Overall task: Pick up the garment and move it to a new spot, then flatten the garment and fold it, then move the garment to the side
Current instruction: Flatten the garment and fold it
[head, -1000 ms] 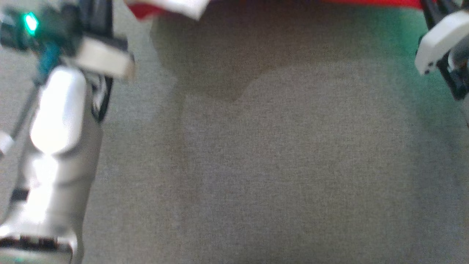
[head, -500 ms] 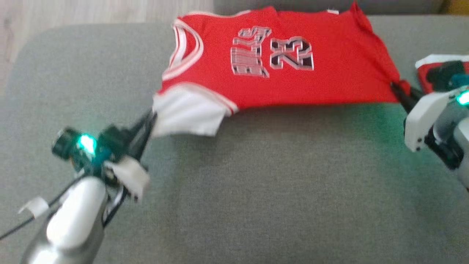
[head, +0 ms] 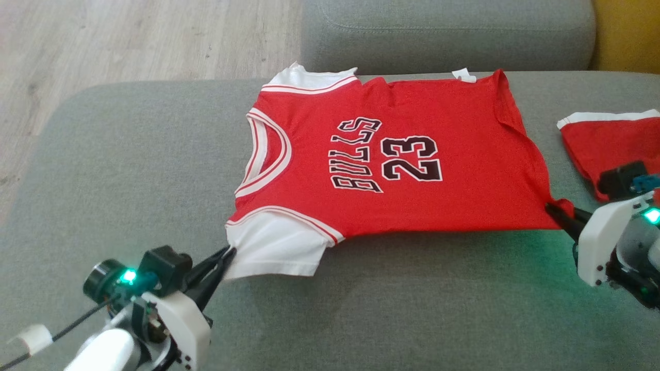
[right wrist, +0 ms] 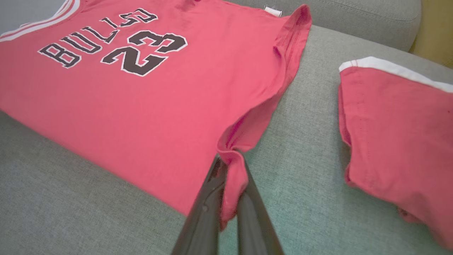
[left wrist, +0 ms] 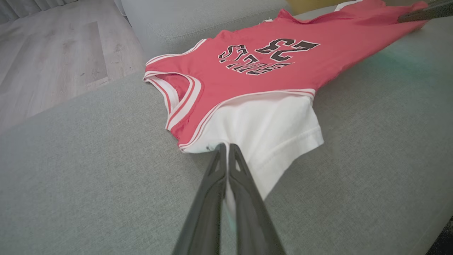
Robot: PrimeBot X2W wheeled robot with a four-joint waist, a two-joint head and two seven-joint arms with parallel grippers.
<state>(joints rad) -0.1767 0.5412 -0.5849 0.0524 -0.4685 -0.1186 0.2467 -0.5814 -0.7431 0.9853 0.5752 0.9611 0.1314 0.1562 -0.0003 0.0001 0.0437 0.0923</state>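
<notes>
- Now the red garment point(head: 392, 170) lies spread on the grey sofa seat point(head: 129, 170), in its far half. Its far edge is just beside the back cushion point(head: 443, 31).
- Toward me the seat is a wide open grey surface. On my left is also a broad open strip, then the rounded edge of the seat and the wooden floor point(head: 129, 41).
- On my right there is less room. A second red piece point(head: 603, 149) with a white band lies near the hem, and a strip of grey fabric separates them.
- My left gripper point(head: 230, 252) is closed on the near white sleeve point(head: 273, 252). My right gripper point(head: 550, 208) is closed on the near hem corner, where the red cloth bunches between its fingers.
- I count two red clothes, two white sleeves on the garment, and one small white label point(head: 464, 76) at the far hem corner.
- On the chest I read "BULLS" and "23", black with a white outline.
</notes>
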